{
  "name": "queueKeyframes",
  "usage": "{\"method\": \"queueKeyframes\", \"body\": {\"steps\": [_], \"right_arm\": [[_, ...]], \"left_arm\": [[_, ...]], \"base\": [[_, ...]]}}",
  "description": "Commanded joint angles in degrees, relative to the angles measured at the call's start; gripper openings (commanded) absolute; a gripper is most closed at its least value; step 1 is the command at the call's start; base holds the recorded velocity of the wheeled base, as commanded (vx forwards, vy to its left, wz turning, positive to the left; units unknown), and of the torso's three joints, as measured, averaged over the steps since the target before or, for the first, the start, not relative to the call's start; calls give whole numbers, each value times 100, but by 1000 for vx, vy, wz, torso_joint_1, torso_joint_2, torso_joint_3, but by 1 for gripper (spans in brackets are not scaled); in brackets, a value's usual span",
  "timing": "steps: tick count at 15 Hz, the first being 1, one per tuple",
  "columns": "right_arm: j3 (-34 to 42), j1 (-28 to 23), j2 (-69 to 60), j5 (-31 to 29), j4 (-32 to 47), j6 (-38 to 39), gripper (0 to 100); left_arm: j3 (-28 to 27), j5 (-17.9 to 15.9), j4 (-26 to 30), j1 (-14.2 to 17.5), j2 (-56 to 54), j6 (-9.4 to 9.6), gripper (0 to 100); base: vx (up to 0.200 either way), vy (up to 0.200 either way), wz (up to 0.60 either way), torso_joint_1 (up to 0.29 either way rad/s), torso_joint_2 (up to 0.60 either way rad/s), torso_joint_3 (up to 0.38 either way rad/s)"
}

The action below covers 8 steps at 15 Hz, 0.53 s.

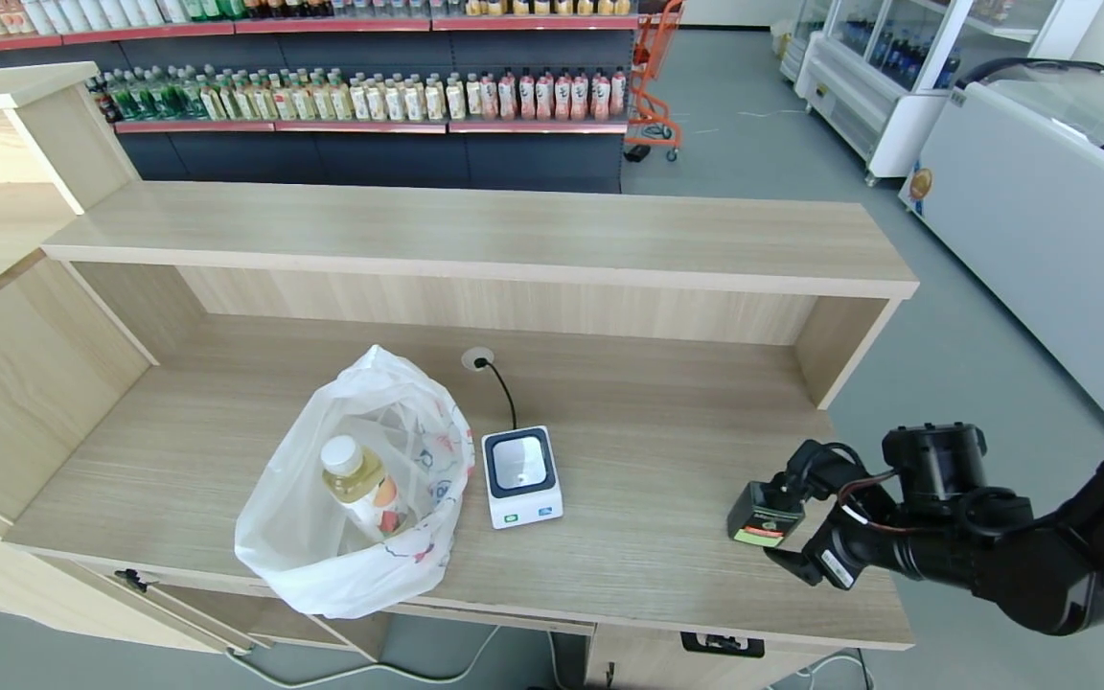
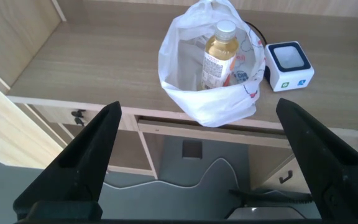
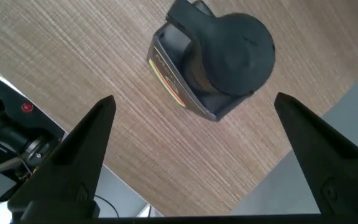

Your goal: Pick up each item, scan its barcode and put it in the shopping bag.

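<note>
Hovering over the near right corner of the pale wood-grain counter (image 1: 667, 450), the right gripper (image 3: 194, 102) is holding its two dark fingers wide apart and gripping nothing. Beneath it, a small black item (image 3: 222, 62) with a rounded top and a red-and-yellow label is lying on the wood, apart from both fingers. It is probably a capped container, though its shape is hard to read.

A thin white plastic shopping bag (image 1: 274, 537) is standing open on the left part of the counter, and a clear bottle (image 1: 356, 476) of amber drink with a white cap is leaning inside it. Just beside the bag, on its right, a white square barcode scanner (image 1: 521, 474) with a dark glass top is sitting flat, its black cable (image 1: 506, 393) running back to a round port in the counter.

The left gripper (image 2: 199, 107) is hanging in front of the counter's near edge, facing the bag, with its fingers likewise spread and empty.
</note>
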Motion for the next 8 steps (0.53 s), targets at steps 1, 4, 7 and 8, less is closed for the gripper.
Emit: {"method": "queueKeyframes", "body": {"steps": [1, 4, 7, 8], "right_arm": [[-158, 84, 438, 3, -127, -14, 100], [-343, 137, 693, 12, -189, -22, 100], [-659, 199, 913, 135, -189, -14, 100], [-809, 225, 992, 188, -180, -14, 100]], "left_arm": [[0, 0, 0, 0, -2, 1, 100], [0, 0, 0, 0, -2, -8, 100], [0, 0, 0, 0, -2, 1, 100], [0, 0, 0, 0, -2, -8, 100]], "base": [[0, 0, 0, 0, 0, 0], [0, 0, 0, 0, 0, 0], [0, 0, 0, 0, 0, 0], [0, 0, 0, 0, 0, 0]]}}
